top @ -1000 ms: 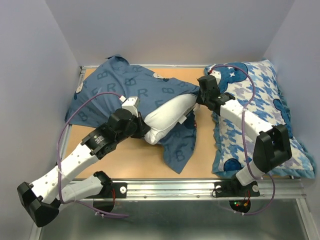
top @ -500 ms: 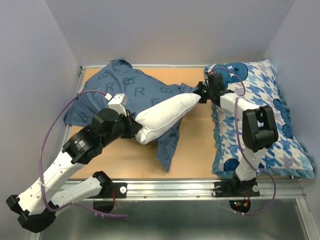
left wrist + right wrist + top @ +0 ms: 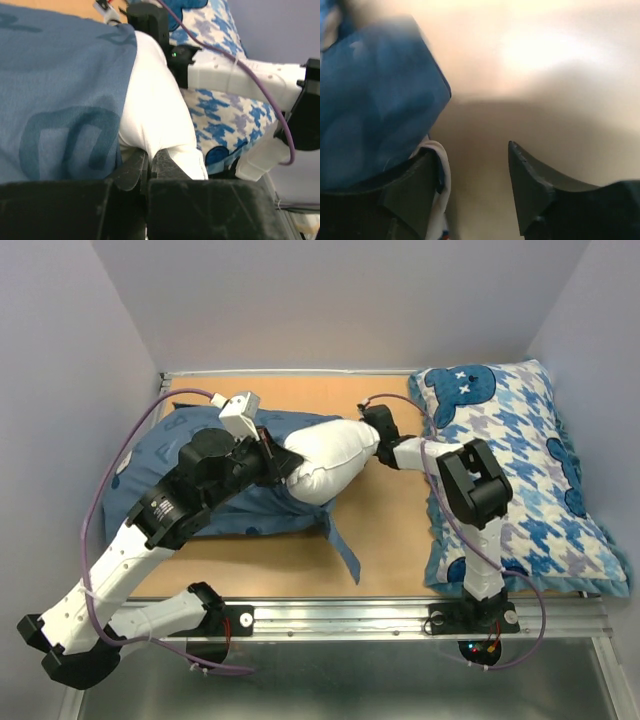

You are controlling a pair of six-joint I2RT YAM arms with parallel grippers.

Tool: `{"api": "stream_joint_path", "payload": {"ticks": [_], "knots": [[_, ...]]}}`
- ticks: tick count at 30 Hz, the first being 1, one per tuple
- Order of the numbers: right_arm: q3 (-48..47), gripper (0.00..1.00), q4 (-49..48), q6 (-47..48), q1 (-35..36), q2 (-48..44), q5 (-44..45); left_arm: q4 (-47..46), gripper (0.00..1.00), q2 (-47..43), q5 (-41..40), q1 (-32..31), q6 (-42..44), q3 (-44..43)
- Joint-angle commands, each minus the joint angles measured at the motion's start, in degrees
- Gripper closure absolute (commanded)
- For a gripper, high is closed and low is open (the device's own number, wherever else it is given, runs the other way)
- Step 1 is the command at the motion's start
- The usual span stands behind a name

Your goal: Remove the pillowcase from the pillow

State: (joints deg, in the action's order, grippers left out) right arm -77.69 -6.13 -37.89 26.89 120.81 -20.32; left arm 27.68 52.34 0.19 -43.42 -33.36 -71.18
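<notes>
The dark blue pillowcase lies bunched on the left half of the table, and a strip of it trails toward the front. The white pillow sticks out of it to the right, mostly bare. My left gripper sits at the pillow's near-left end. In the left wrist view its jaws are shut on a fold of the white pillow, with the pillowcase alongside. My right gripper is at the pillow's right tip. Its jaws stand open over bare table, with blurred blue cloth to their left.
A blue-and-white houndstooth pillow fills the right side of the table, under the right arm's upper link. The wooden table shows between the two pillows. Walls close in at left, back and right, and a metal rail runs along the front edge.
The right gripper has opened and slid left along the pillow's tip. The left arm swung up with the pillow end. The pillowcase has bunched toward the left.
</notes>
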Motion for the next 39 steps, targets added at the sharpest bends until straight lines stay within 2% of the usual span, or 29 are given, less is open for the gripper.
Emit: {"api": "stream_joint_path", "payload": {"ticks": [1,5,14,16,20,25,27,28,29,30,33,39], "knots": [[4.9,0.34,-3.2,-3.1,-3.0,-8.3,6.8,-16.2,1.00,-1.4,-10.2,-0.3,-3.0,-3.5],[9.5,0.28,-0.8,-6.3,-5.2,-17.1,5.7,-18.4,1.00,-2.2,-15.9,-0.3,-4.9,1.4],[13.1,0.24,9.2,-6.5,-5.7,-34.7,14.8,-23.5,1.00,-1.8,-14.8,-0.3,-8.3,11.8],[13.5,0.21,9.6,-6.4,-5.8,-37.3,15.0,-26.9,1.00,-0.5,-13.6,-0.3,-9.3,15.4],[14.1,0.18,9.4,-6.7,-5.8,-39.9,6.9,-34.7,1.00,4.8,-8.3,-1.1,-11.4,20.8],[21.5,0.13,3.8,-9.0,-5.0,-40.0,3.3,-40.0,1.00,14.0,-6.3,-5.8,-11.1,22.9],[24.2,0.12,1.7,-9.3,-4.7,-40.4,2.4,-39.9,0.81,15.9,-6.7,-8.2,-10.4,22.8],[25.9,0.11,1.0,-9.0,-4.2,-41.0,2.8,-39.9,0.62,16.0,-7.7,-9.6,-10.1,23.2],[26.5,0.11,0.8,-9.0,-4.2,-41.0,2.9,-39.9,0.62,16.0,-7.7,-9.6,-10.1,23.2],[27.1,0.10,0.7,-8.7,-4.2,-41.0,2.7,-39.8,0.50,15.2,-8.6,-10.2,-9.6,23.3],[29.5,0.09,-1.8,-8.6,-4.2,-40.9,1.0,-37.7,0.43,14.0,-9.4,-10.6,-8.7,22.5],[32.3,0.08,-6.7,-10.6,-3.5,-41.9,-0.8,-30.2,0.42,12.3,-12.5,-11.8,-7.4,18.6]]}}
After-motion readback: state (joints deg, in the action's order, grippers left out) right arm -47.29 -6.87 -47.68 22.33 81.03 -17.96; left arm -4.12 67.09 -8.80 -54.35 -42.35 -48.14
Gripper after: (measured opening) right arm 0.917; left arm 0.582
